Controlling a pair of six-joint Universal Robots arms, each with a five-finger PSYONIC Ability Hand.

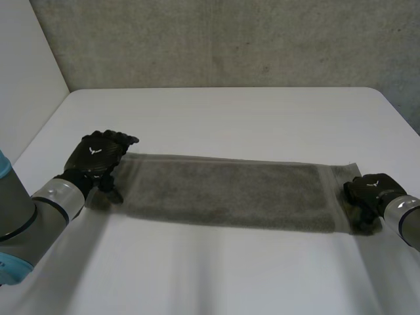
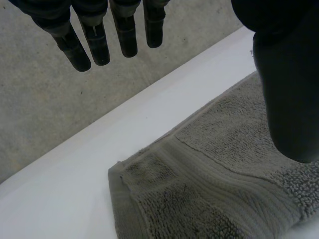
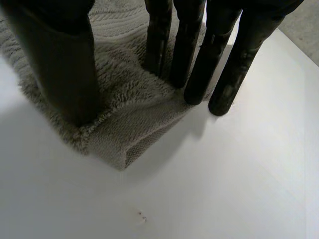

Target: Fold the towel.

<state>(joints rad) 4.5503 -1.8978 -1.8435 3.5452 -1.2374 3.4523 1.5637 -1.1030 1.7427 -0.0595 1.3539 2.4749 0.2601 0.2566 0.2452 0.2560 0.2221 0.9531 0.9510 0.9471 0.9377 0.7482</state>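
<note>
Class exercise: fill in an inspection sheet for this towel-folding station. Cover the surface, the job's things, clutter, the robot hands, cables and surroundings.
Surface: white table, smooth, with the towel lying on it.
Job's things: grey towel, a long strip lying flat across the table, with one robot hand at each short end.
Clutter: nothing seen.
Robot hands: left robot hand is at the towel's left end, open, with fingers straight beyond the towel's far edge and thumb over the cloth. Right robot hand is at the right end, open, with straight fingers and thumb tips down on the cloth.
Cables: nothing seen.
Surroundings: grey concrete wall behind the table; white panel on the left.
</note>
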